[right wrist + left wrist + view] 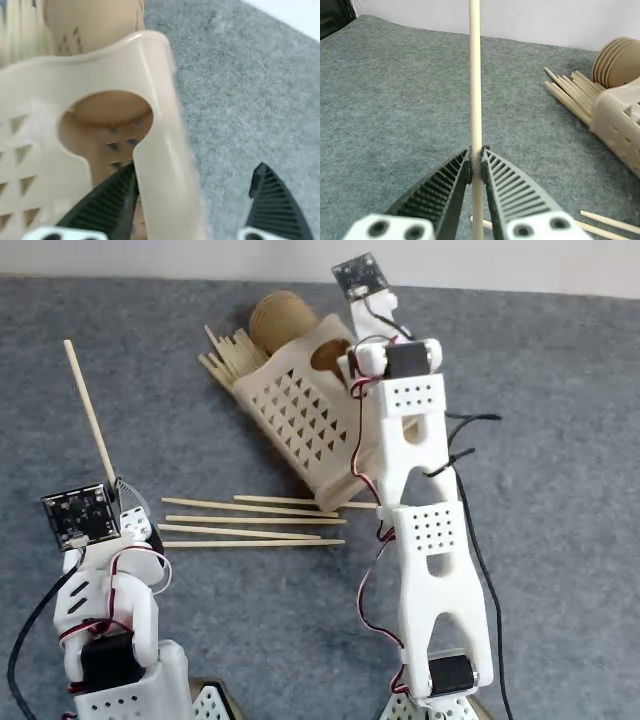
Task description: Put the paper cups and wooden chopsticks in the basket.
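One chopstick (475,75), pinched near its end by our left fingers (512,187), may pivot loose; our open right fingers (112,197) straddle the basket (150,75).

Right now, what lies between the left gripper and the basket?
Loose chopsticks lie flat on the grey mat between the left gripper, shut on one chopstick, and the basket, as the high view shows.

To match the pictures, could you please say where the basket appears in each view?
High view: basket tipped over, upper centre.
Left wrist view: basket beyond the chopstick in the left claw.
Right wrist view: basket wall inside the open right claw.
Shared landmark: the paper cups in it.
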